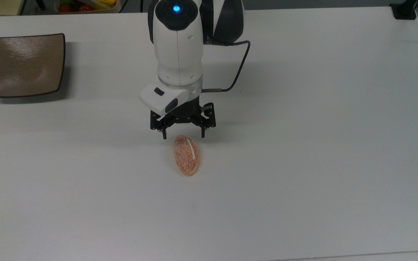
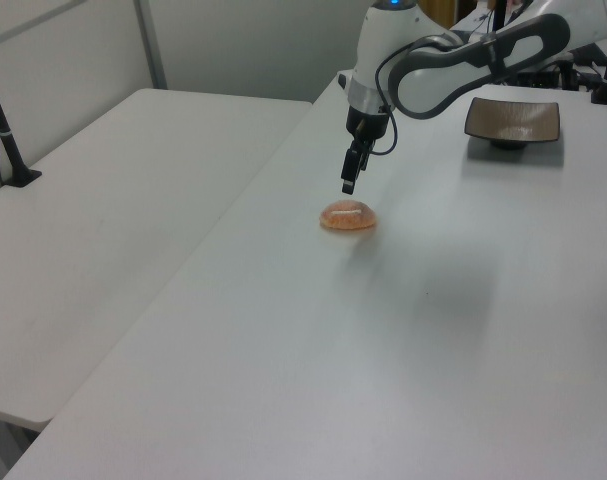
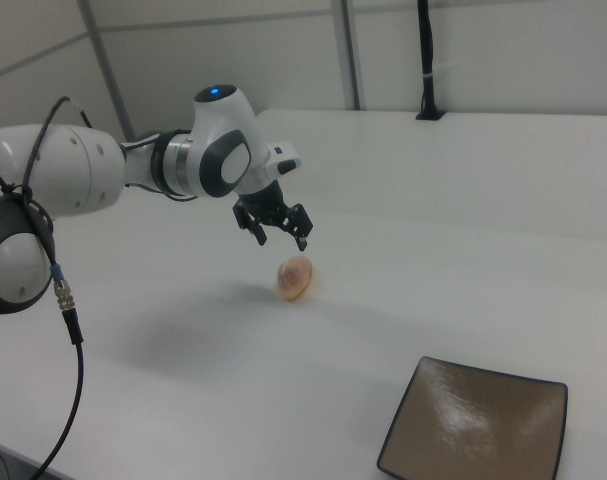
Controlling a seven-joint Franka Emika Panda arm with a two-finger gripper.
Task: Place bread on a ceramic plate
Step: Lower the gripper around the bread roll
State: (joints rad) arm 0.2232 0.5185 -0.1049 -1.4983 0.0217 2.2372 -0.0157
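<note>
Hovering fingers spread above bread, unlabelled

The tabletop is seen from overhead in the top view, from opposite ends in the side views; its middle is shared.

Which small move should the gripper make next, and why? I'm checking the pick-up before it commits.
Probably a short advance along the bun's length and then straight down. The open black two-finger gripper hangs above the far end of the small oval orange-brown bun, not its middle, and the bun lies untouched on the white table, apart from the square taupe-brown ceramic plate.
</note>
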